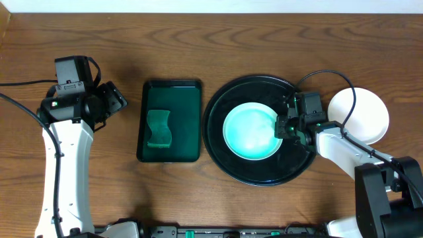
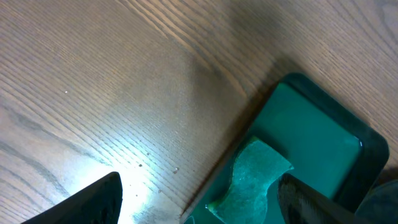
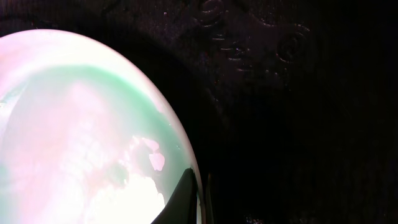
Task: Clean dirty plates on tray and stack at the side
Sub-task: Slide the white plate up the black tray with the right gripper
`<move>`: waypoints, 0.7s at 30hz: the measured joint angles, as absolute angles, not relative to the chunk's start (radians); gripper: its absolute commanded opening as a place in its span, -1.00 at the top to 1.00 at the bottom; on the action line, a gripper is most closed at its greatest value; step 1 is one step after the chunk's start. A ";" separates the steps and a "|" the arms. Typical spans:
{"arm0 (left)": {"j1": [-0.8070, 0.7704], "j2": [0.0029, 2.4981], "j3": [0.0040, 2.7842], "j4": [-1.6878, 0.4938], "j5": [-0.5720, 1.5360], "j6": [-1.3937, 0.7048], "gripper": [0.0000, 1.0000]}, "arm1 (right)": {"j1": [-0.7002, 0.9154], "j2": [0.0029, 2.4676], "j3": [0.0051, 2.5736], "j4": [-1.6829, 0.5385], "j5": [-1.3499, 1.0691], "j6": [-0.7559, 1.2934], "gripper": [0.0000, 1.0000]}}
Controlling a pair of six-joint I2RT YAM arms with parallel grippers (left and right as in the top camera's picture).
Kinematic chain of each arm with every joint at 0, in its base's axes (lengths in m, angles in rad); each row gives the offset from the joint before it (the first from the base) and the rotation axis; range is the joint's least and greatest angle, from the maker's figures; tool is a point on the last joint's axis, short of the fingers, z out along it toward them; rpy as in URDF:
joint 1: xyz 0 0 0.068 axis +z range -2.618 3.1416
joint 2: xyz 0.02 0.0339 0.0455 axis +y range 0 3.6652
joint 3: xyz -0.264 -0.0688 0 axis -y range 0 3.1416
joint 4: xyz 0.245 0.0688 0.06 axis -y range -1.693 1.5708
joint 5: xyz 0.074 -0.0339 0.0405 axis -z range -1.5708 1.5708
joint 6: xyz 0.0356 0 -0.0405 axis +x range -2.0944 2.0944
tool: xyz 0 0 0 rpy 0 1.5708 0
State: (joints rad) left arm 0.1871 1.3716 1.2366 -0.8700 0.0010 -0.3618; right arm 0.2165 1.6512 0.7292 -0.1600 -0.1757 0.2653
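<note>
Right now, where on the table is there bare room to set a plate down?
Bare wood: the strip behind the green tray and black tray, and the patch in front of the green tray. Crowded: right of the black tray, where the right gripper is shut on the mint plate, with a white plate close by.

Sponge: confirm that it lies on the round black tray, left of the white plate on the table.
Not right. The sponge lies in the rectangular green tray, left of the round black tray that holds the mint plate. The overhead view shows it.
</note>
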 measured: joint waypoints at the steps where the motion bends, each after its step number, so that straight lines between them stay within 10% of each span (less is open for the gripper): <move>1: 0.187 1.372 1.237 -0.870 0.001 -0.362 -0.60 | 0.216 1.651 0.729 -0.160 -0.176 0.265 0.97; 21: 0.187 1.372 1.237 -0.870 0.001 -0.362 -0.61 | 0.217 1.594 0.730 -0.213 -0.188 0.275 0.98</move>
State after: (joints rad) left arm 0.1875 1.3716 1.2366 -0.8700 0.0010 -0.3618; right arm 0.2173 1.5940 0.7300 -0.2127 -0.1879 0.2749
